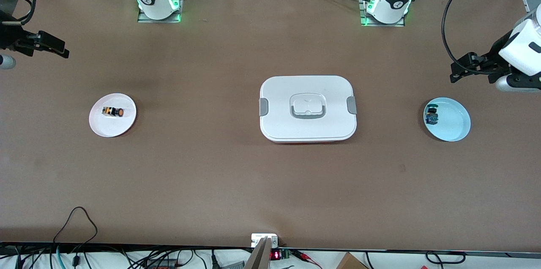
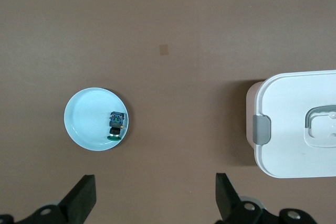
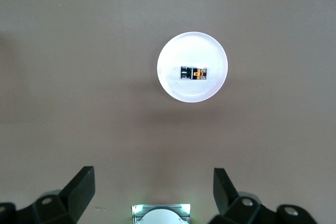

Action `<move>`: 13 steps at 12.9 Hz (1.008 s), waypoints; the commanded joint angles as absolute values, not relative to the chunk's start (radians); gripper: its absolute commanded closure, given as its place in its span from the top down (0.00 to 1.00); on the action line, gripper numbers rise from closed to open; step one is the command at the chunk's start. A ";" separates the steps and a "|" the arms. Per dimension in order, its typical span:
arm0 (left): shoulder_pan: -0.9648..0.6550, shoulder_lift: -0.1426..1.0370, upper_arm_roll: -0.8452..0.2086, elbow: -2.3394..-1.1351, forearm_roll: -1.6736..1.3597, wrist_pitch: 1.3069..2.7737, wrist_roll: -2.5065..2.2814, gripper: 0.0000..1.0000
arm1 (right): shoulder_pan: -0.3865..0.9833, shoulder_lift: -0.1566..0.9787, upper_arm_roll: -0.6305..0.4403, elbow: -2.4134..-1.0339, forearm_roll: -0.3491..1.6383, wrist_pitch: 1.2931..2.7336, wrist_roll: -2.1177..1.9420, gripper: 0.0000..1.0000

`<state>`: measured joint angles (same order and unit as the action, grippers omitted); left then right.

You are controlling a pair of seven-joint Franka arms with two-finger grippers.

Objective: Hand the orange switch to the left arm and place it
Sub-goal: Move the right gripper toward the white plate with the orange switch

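The orange switch point(image 1: 113, 112) point(image 3: 193, 73) lies on its side on a small white plate point(image 1: 103, 127) point(image 3: 184, 90) toward the right arm's end of the table. The white box point(image 1: 308, 108) point(image 2: 294, 124), lid on and grey clips at both ends, stands in the middle of the table. My right gripper point(image 1: 59, 48) point(image 3: 153, 174) hangs open and empty, high over the bare table at the right arm's end, apart from the white plate. My left gripper point(image 1: 458, 71) point(image 2: 155, 182) hangs open and empty, high over the table at the left arm's end.
A light blue plate point(image 1: 454, 123) point(image 2: 86, 116) at the left arm's end holds a small blue and green switch point(image 1: 431, 116) point(image 2: 116, 125). Both arm bases point(image 1: 157, 1) point(image 1: 386, 5) stand along the table's edge farthest from the front camera. Cables lie along the nearest edge.
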<state>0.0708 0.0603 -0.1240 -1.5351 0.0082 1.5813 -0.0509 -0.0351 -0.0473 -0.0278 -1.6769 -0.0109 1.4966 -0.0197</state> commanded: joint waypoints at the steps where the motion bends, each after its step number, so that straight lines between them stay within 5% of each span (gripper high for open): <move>1: 0.074 0.074 -0.124 -1.506 -0.006 1.560 -0.040 1.00 | -0.032 -0.074 -0.025 -1.692 -0.012 1.480 -0.006 1.00; 13: 0.074 0.074 -0.124 -1.506 -0.006 1.560 -0.038 1.00 | -0.029 0.005 -0.028 -1.689 -0.024 1.522 -0.026 1.00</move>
<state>0.0708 0.0613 -0.1240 -1.5351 0.0082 1.5813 -0.0508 -0.0307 -0.0009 -0.0268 -1.6868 -0.0117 1.5150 -0.0197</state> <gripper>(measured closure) 0.000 0.000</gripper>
